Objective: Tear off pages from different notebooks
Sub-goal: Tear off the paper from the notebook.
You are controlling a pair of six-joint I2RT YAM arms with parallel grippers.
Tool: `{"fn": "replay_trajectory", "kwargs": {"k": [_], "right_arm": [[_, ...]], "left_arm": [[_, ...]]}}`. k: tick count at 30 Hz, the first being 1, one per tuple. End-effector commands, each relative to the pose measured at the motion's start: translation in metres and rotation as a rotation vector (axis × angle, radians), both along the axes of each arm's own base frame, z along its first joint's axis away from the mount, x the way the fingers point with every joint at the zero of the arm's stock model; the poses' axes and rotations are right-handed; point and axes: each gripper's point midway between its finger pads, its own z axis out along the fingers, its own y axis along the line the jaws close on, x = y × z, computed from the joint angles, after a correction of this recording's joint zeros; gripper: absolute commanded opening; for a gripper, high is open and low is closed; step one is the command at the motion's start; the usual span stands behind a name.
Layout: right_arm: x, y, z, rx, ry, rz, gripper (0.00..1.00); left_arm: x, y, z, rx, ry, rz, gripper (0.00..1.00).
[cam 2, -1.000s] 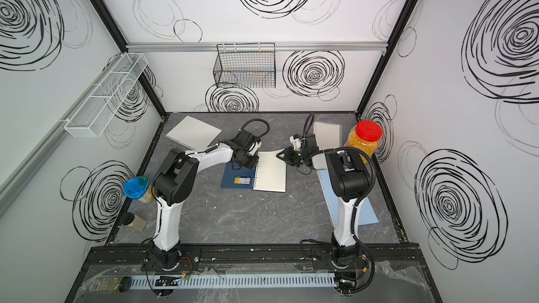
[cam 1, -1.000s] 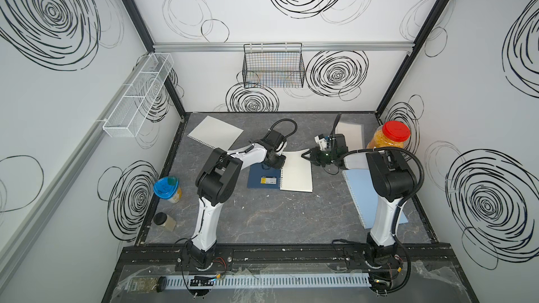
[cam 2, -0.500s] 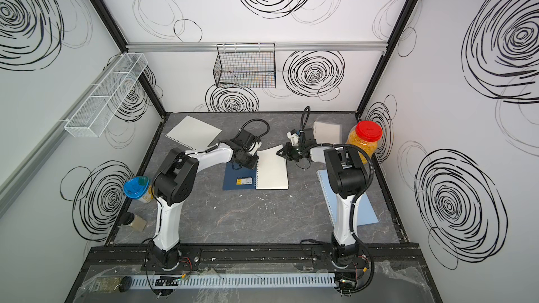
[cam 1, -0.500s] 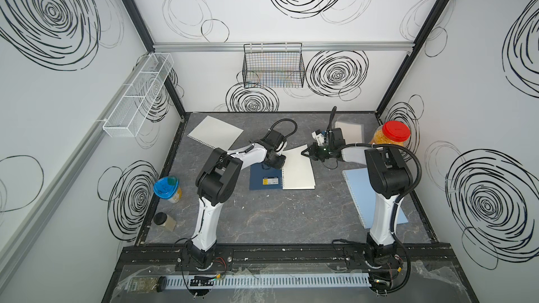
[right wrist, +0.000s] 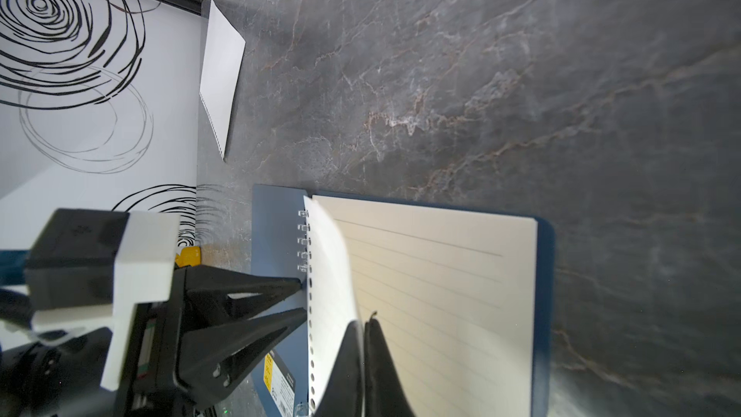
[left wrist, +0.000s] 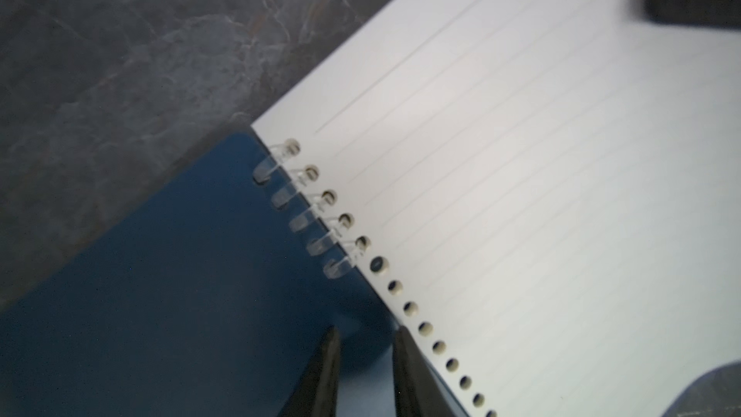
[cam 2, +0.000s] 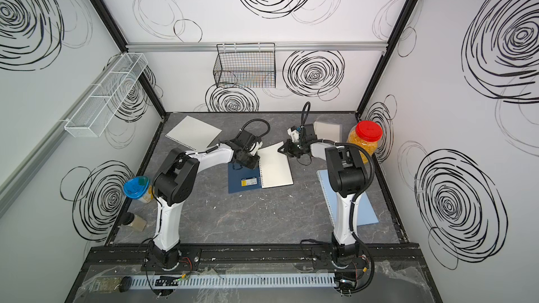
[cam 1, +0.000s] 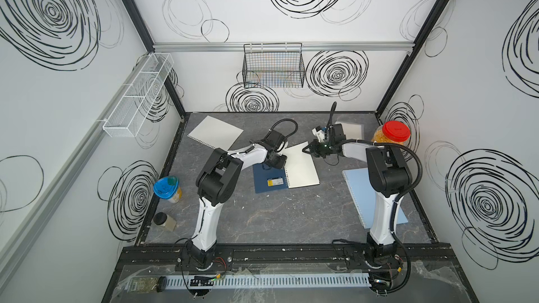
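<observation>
My right gripper (right wrist: 364,340) pinches the thin cream lined page (right wrist: 328,274), partly freed from the dark navy spiral-bound notebook (cam 1: 264,185) lying open on the grey marbled table (cam 1: 262,222). My left gripper (left wrist: 367,351), narrowly parted, holds nothing at the cover.

Your left arm (cam 1: 207,217) and right arm (cam 1: 379,217) wear white shells between boxy black joints, ribbed black hoses (cam 1: 420,170) looping them; pincer fingers (right wrist: 248,334) are black wedges.
</observation>
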Motion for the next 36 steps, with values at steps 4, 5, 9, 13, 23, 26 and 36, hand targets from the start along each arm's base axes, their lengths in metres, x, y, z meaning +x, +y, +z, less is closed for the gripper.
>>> {"fn": "replay_trajectory", "kwargs": {"k": [4,5,9,13,23,26,36], "right_arm": [[0.004,-0.001,-0.003,-0.009,0.002,0.018,0.15],[0.005,0.0,-0.003,-0.009,0.0,0.02,0.17],[0.007,0.001,0.0,-0.009,-0.006,0.025,0.22],[0.009,0.001,0.002,-0.013,-0.012,0.031,0.23],[0.011,0.002,0.007,-0.024,-0.026,0.05,0.23],[0.012,0.003,0.007,-0.026,-0.028,0.056,0.23],[0.016,0.006,0.002,-0.031,-0.022,0.07,0.24]], "left_arm": [[0.016,0.017,0.009,0.011,-0.002,0.044,0.31],[0.019,0.019,0.009,0.016,-0.003,0.047,0.32],[0.03,0.025,0.009,0.028,-0.007,0.054,0.32],[0.037,0.028,0.006,0.04,-0.001,0.055,0.32],[0.046,0.028,-0.001,0.07,0.007,0.041,0.32],[0.047,0.029,-0.004,0.086,0.013,0.036,0.32],[0.044,0.036,-0.014,0.133,0.028,0.028,0.34]]}}
